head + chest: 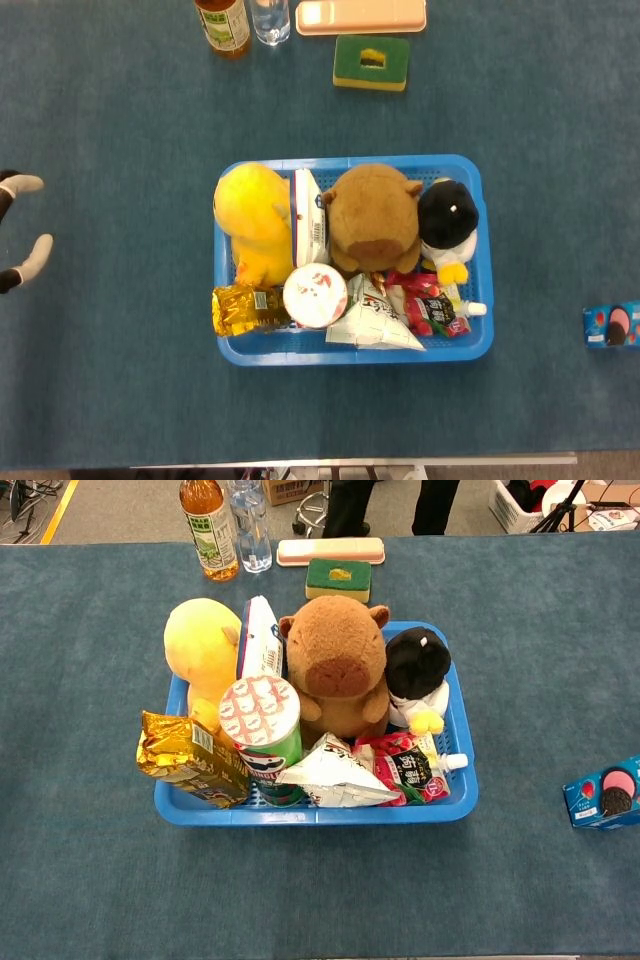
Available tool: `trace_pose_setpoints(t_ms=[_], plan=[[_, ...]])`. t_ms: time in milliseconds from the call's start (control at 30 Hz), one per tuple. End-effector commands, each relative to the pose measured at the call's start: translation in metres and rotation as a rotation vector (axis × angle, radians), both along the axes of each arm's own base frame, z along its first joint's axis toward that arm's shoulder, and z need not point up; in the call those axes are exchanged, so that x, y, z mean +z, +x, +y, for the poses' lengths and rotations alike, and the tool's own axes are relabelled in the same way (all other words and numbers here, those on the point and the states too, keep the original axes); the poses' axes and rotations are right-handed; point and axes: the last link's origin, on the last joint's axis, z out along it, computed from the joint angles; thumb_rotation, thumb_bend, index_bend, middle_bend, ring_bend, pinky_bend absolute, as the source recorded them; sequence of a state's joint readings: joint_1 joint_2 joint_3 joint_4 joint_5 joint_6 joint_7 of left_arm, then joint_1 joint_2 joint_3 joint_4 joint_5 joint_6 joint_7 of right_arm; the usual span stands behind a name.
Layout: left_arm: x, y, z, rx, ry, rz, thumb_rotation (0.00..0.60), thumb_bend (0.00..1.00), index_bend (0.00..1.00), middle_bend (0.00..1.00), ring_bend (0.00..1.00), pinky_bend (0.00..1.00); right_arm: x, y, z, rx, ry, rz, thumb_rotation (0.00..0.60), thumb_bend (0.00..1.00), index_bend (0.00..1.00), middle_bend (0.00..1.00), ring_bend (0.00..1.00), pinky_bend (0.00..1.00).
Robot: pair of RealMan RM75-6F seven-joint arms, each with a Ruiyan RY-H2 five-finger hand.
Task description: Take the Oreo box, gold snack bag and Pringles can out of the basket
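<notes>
The Oreo box (604,805) is seen on the table, right of the basket (480,200). The left hand (18,232) is spread wide, holding nothing; the right hand is unseen.

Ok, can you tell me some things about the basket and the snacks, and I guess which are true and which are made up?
1. The Oreo box lies on the table outside the basket. True.
2. The Pringles can lies on the table too. False: it stands in the basket.
3. The gold snack bag sits at the basket's left front corner. True.
4. The left hand holds the gold bag. False: it is at the table's left edge, holding nothing.
5. A brown plush sits in the basket. True.
</notes>
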State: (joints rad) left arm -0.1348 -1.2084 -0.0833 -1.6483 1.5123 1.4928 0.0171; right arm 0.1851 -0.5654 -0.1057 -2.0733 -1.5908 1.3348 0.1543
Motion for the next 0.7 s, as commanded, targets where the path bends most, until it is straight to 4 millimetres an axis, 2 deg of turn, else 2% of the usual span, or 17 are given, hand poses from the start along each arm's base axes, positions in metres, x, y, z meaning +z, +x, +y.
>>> trace_pose_setpoints(t_ms=[33,400,567,700], plan=[[0.003,0.009,0.000,-0.029,-0.016,-0.034,0.600,0.27,0.32,0.29,0.31,0.53,-0.001,-0.002,-0.008,0.050,-0.085,0.005,0.600,0.00,0.07,0.19,0.24,0.57],[0.010,0.058,-0.001,-0.168,-0.132,-0.143,0.600,0.27,0.31,0.27,0.28,0.52,-0.011,-0.012,-0.032,0.086,-0.175,0.061,0.600,0.00,0.07,0.21,0.24,0.55],[0.013,0.073,-0.005,-0.187,-0.237,-0.219,0.600,0.27,0.28,0.22,0.23,0.47,-0.010,-0.017,-0.038,0.076,-0.190,0.056,0.600,0.00,0.07,0.22,0.24,0.55],[0.011,0.083,-0.007,-0.229,-0.280,-0.196,0.600,0.27,0.27,0.19,0.19,0.44,-0.009,-0.021,-0.042,0.068,-0.196,0.056,0.600,0.00,0.07,0.22,0.24,0.55]])
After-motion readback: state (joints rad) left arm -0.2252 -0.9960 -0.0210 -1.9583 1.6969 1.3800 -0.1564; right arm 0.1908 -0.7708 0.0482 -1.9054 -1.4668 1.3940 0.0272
